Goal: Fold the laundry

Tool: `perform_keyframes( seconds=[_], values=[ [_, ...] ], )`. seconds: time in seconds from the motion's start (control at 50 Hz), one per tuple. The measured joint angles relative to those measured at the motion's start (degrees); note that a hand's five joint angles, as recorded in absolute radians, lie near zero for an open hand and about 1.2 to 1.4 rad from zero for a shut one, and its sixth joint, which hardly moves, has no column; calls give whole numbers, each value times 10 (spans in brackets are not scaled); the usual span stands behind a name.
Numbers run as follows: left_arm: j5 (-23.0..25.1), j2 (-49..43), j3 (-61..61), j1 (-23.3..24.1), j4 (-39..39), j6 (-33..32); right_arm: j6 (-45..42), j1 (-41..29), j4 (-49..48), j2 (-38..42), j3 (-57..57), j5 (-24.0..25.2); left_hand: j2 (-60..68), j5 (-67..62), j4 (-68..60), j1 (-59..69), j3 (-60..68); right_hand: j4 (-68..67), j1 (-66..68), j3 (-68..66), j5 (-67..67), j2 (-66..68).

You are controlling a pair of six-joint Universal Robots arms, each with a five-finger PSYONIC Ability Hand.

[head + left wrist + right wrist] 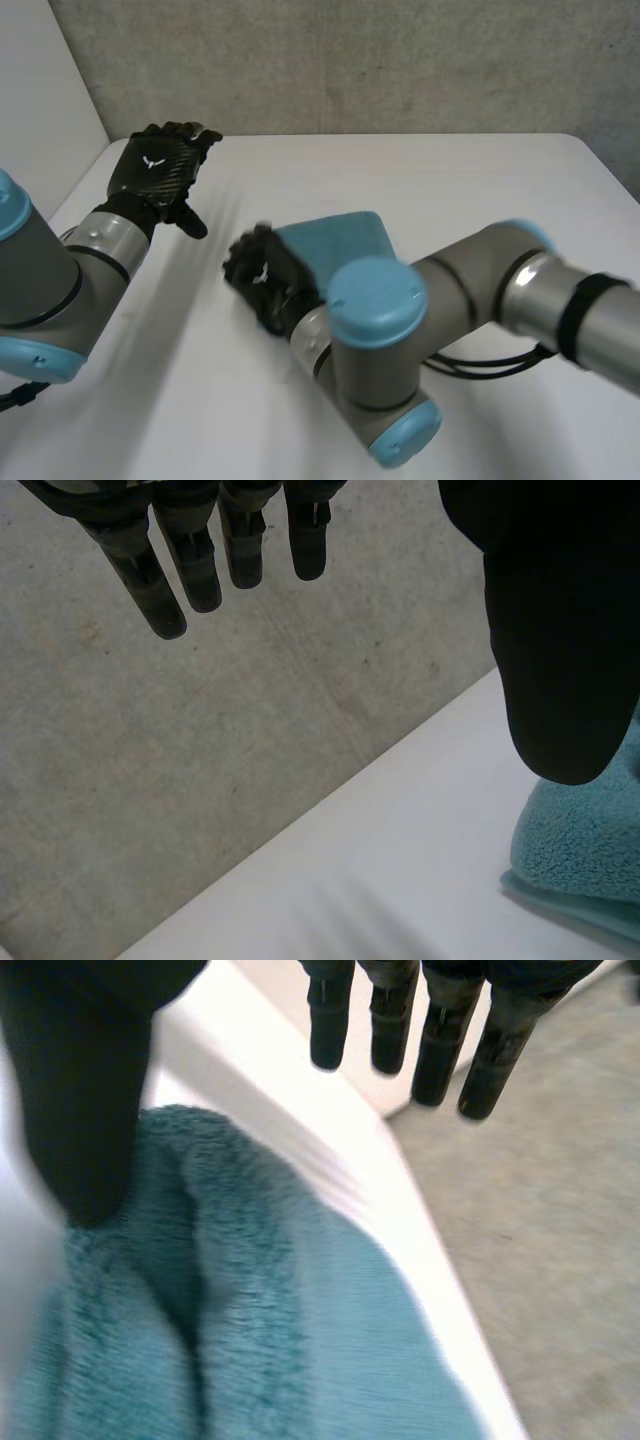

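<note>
A folded teal towel [345, 240] lies in the middle of the white table [460, 180]. My right hand [262, 275] hovers at the towel's left edge, open, holding nothing. In the right wrist view its straight fingers [440, 1030] reach past the towel [250, 1340], and its thumb [85, 1090] hangs just above the pile. My left hand [160, 168] is at the table's far left corner, away from the towel, also open. The left wrist view has its fingers [190, 570] spread in the air, with a corner of the towel [580, 850] under the thumb [560, 630].
A grey wall [350, 60] runs behind the table's far edge. My right arm [480, 300] crosses the near right part of the table and covers the towel's near side. The grey wall [560, 1260] lies beyond the table edge in the right wrist view.
</note>
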State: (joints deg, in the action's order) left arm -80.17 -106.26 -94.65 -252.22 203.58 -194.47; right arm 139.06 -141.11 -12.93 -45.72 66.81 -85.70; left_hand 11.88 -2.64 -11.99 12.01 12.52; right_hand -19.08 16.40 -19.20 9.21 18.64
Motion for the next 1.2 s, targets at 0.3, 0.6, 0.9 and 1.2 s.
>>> perform_keyframes(
  seconds=[0.3, 0.6, 0.9, 1.2],
  values=[
    [2, -110, 168, 105, -93, 111, 300, 152, 54, -154, 46, -23, 1, 0, -1, 1, 0, 59, -49, 71, -58, -63],
    [-67, -233, 219, 136, -194, 200, 370, 209, 209, -3, -58, 66, 11, -2, -6, 2, 1, 59, -49, 71, -58, -63],
    [-75, -172, 200, 122, -223, 130, 366, 224, 259, -36, -116, 64, 6, 0, -3, 0, 0, 59, -49, 71, -62, -63],
    [-72, 66, 256, 40, -335, 125, 353, 310, 257, -304, -43, -33, 3, 1, 0, 0, 0, 59, -49, 71, -62, -63]
  ],
)
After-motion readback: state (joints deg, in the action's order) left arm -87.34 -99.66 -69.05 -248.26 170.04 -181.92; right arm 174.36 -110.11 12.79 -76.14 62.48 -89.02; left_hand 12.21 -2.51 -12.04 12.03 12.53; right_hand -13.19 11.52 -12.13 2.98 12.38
